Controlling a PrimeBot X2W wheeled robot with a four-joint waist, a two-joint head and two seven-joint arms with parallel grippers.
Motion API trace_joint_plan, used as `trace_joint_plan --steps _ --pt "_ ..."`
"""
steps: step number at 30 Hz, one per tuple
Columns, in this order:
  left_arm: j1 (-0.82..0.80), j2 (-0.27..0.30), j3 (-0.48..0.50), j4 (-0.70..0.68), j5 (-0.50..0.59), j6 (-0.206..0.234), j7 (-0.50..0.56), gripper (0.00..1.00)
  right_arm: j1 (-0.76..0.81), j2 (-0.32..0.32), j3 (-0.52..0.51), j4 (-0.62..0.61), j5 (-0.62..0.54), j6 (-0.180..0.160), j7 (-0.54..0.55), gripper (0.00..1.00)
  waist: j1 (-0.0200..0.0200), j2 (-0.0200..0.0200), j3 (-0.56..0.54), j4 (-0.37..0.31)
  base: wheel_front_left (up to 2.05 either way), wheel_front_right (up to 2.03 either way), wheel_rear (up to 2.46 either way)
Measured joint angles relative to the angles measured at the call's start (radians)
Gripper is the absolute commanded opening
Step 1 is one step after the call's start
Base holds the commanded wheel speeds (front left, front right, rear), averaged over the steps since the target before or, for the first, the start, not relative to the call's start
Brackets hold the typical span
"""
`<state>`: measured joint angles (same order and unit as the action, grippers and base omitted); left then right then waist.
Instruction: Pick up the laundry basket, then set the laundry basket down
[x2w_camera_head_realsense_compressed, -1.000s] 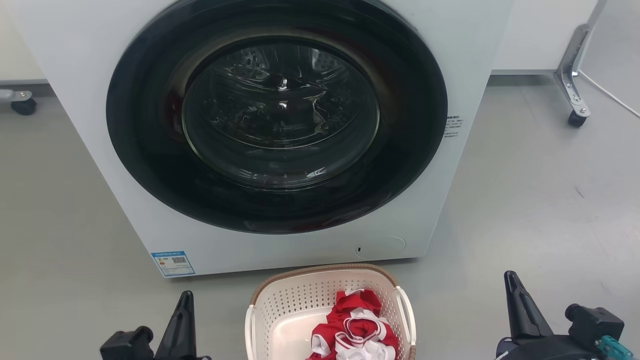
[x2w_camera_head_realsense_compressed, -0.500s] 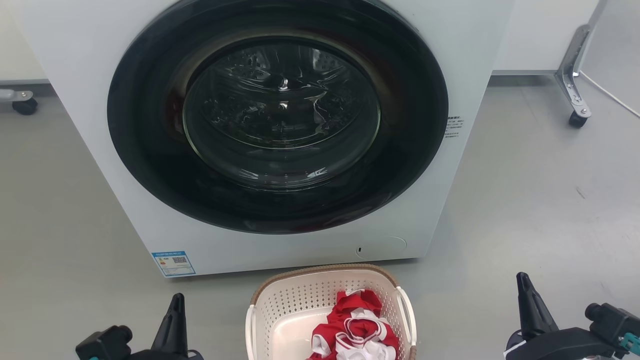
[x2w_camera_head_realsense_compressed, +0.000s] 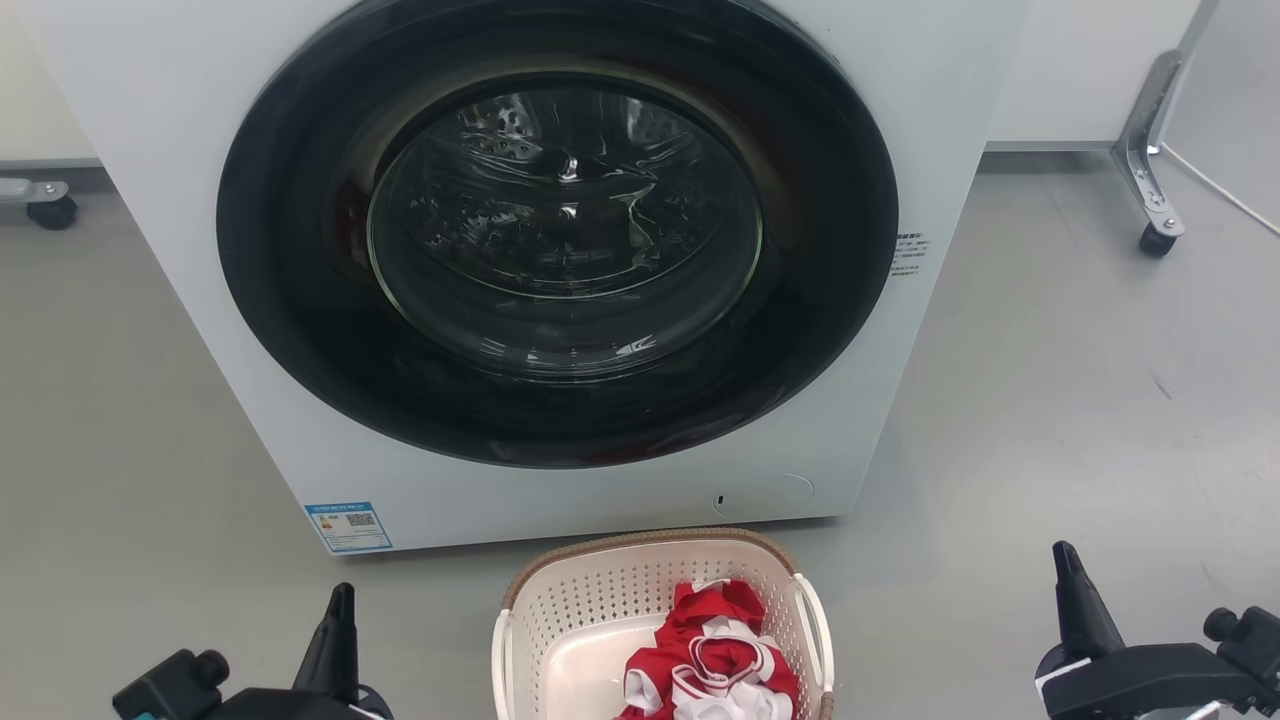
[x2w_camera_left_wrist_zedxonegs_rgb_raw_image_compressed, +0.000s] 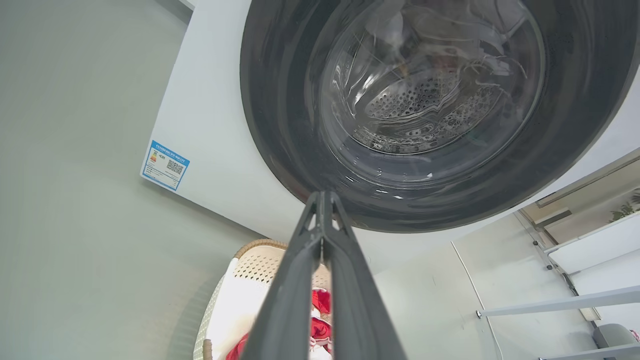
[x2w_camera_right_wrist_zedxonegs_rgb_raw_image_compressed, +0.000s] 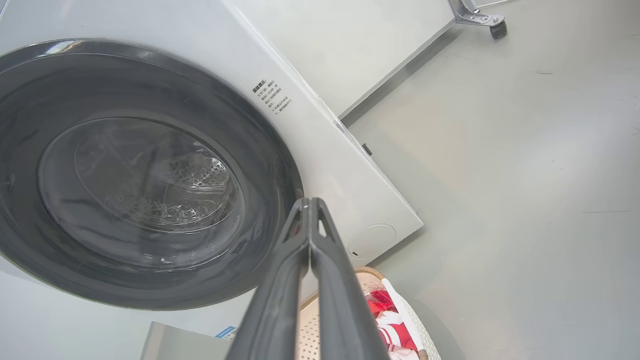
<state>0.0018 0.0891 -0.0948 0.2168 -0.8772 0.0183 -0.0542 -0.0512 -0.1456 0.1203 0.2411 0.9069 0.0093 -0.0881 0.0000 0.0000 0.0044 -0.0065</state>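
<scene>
Part of the laundry basket (x2w_camera_head_realsense_compressed: 600, 600) is cut off by the bottom of the head view, so I cannot tell which way it is longer. It sits mouth up on the grey floor (x2w_camera_head_realsense_compressed: 1050, 400), just in front of the washing machine (x2w_camera_head_realsense_compressed: 940, 100), one rounded end facing it, a white handle (x2w_camera_head_realsense_compressed: 815, 625) on each side. Red and white clothes (x2w_camera_head_realsense_compressed: 715, 650) lie inside, partly cut off too. A blue sticker (x2w_camera_head_realsense_compressed: 347, 526) with a square code and small dark writing (x2w_camera_head_realsense_compressed: 907, 254) are on the machine, too tiny to read. The left pincer (x2w_camera_head_realsense_compressed: 340, 600) and right pincer (x2w_camera_head_realsense_compressed: 1064, 560) are each pressed together, empty, either side of the basket, not touching it.
</scene>
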Motion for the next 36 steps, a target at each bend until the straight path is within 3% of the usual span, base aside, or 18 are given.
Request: trace_joint_plan --steps 36 --pt "-0.049 -0.029 0.121 0.052 -0.461 -0.089 0.110 0.00 -0.021 0.066 -0.165 0.037 0.447 0.071 0.132 0.00 0.0000 0.0000 -0.002 0.004 0.00 0.00 0.00"
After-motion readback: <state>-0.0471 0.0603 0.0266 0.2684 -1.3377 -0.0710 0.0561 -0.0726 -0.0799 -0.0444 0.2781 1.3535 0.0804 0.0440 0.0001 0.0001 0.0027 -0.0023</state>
